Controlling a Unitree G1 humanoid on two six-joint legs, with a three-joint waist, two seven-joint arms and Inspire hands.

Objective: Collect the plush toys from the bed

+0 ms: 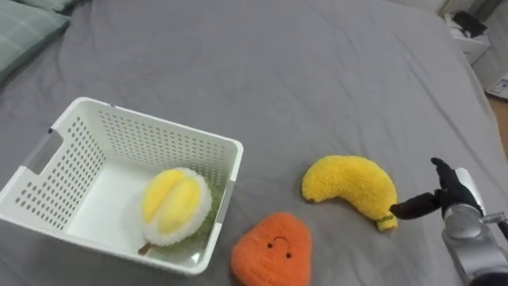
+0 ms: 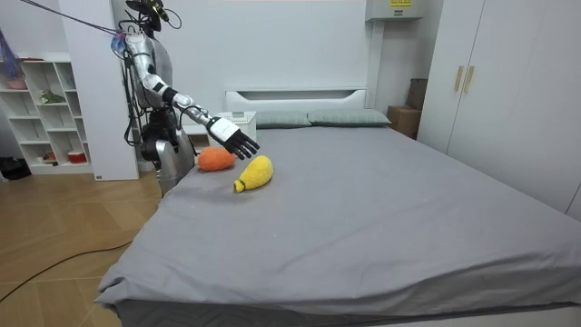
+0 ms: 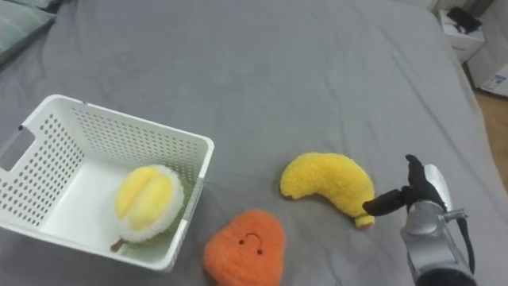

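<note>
Right hand [image 1: 449,195], fingers spread, hovers by the right-pointing stem of the crosswise banana toy [image 1: 349,184].

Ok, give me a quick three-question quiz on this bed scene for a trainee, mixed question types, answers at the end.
1. Which toy lies inside the white basket? A) banana plush B) durian plush C) orange plush
2. True or false: the right hand is curled round the banana plush.
3. Fill in: ___ toys lie on the grey bed outside the basket.
Key: 1 B. 2 False; the hand is open, at the banana's stem end. 3 Two.
</note>
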